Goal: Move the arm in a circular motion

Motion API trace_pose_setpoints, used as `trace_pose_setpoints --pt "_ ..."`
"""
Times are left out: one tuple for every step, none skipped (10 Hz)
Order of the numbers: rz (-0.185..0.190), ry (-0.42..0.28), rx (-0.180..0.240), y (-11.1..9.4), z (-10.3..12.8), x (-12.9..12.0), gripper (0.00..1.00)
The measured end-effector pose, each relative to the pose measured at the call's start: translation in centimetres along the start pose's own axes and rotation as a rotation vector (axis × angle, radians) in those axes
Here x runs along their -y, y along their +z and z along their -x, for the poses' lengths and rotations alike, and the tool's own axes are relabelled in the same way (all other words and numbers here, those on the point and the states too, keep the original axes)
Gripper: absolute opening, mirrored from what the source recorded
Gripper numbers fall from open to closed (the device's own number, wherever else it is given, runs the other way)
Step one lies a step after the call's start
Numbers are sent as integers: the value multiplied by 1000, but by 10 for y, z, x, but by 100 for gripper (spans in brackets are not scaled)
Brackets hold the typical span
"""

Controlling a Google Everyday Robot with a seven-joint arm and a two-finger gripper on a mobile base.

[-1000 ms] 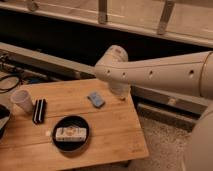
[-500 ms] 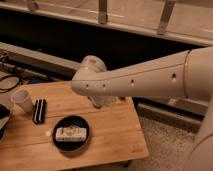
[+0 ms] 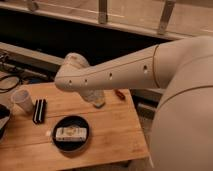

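the arm [image 3: 125,70] fills the right side and reaches left across the frame, its rounded elbow above the far edge of the table [image 3: 120,135]. the gripper [image 3: 94,96] hangs below that elbow, well above the tabletop near the back edge. to trace a clean circle, i'd judge the sweep should stay level and high enough that the gripper never dips toward the things below. the bowl [image 3: 71,133] sits near the front, holding a pale block; the dark case [image 3: 39,111] and the cup [image 3: 22,100] lie at the left. a small red thing [image 3: 120,94] sits by the back edge.
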Motion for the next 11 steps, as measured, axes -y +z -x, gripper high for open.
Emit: trace_pose_setpoints --pt "1 -6 -3 -3 -3 -10 0" --pt "1 -10 -4 -9 -3 -21 0" --pt "2 -19 -3 -15 0 -31 0" --pt "7 -24 -6 -17 4 -34 0" --pt "7 -31 -8 -17 12 -34 0" --pt "10 -40 -4 -15 22 -30 0" --pt "8 -42 4 -11 29 -19 0" --pt "6 -38 9 -9 31 -10 0" --pt "5 -25 15 -6 31 -3 0" --pt "7 -10 22 -4 25 4 0" --pt "9 13 24 0 16 15 0"
